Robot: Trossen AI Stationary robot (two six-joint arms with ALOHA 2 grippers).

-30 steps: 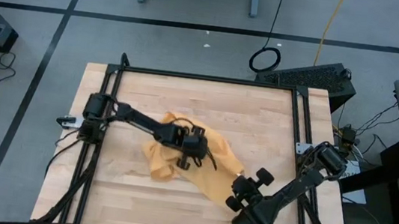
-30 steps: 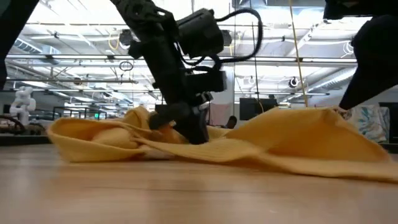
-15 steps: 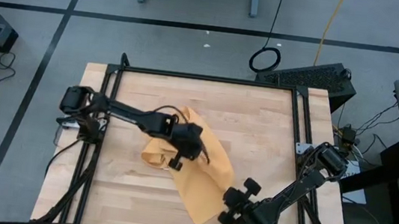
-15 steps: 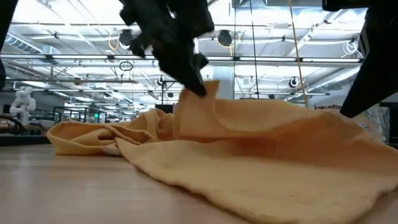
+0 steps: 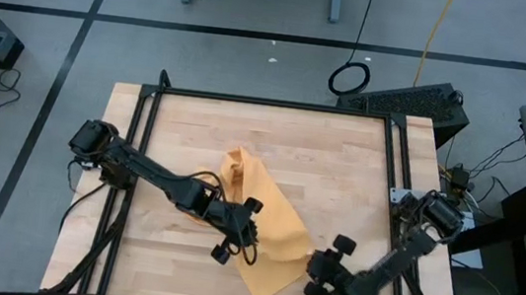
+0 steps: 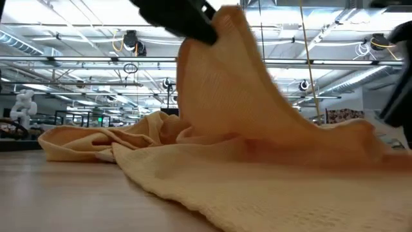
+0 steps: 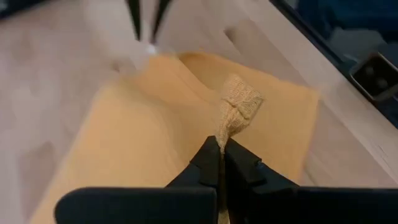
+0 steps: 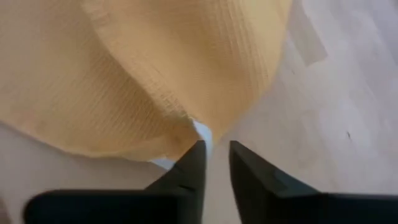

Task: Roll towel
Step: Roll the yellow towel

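Note:
The mustard-yellow towel lies crumpled on the wooden table, running from the middle toward the near edge. One part of it is pulled up into a tall peak. My left gripper is shut on the top of that peak, above the table's middle. My right gripper is low at the near right. Its fingers stand a narrow gap apart with nothing between them. The towel's edge, with a small white tag, lies just ahead of its fingertips. My left gripper pinches a bunched bit of the towel between its two fingers; a tuft sticks out past the fingertips. The fingers slant downward. That part is lifted clear like a tent top, while the rest of the towel lies slack on the table.
Black frame rails run along the table's left, right and far sides. Bare wood shows toward the far edge and on the right half. A dark keyboard-like box sits beyond the far right corner.
My left gripper has risen and gone toward the near edge, still shut, pulling its bit of towel from near the table into a tall peak. My right gripper has gone toward the near edge. The towel's right end has swung toward the near edge, so the towel now runs far to near.

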